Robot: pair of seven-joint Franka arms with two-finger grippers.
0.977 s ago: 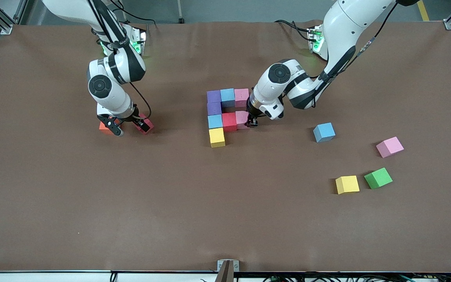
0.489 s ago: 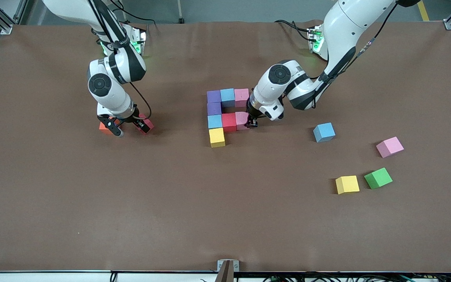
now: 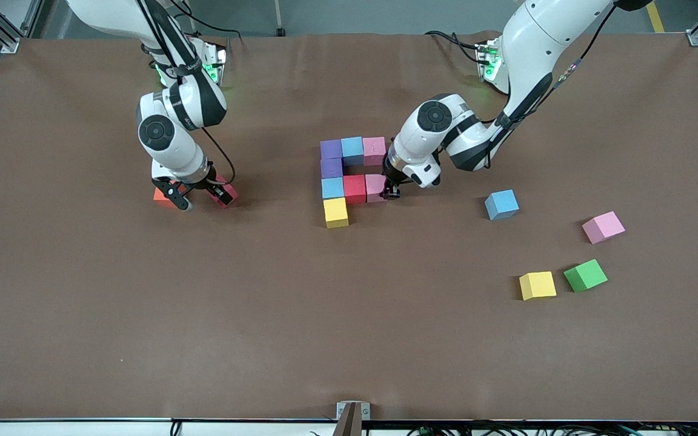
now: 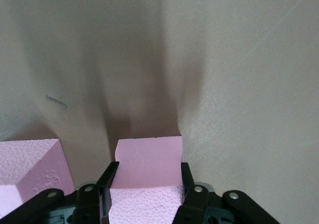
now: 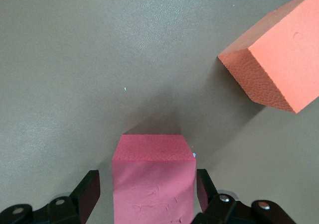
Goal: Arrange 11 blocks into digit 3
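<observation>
The right tool (image 3: 197, 197) has narrowed, gapped, around a red block (image 5: 152, 184); left tool (image 3: 391, 192) grips a pink block (image 4: 145, 176).

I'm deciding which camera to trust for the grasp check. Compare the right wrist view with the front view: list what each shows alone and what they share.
Only the right wrist view shows gaps between the right gripper fingers and the red cube standing between them.

Only the front view shows the unfinished digit 3, the left gripper at its pink cube, and loose blue, pink, yellow and green cubes.

Both show the red cube beside the orange cube.
</observation>
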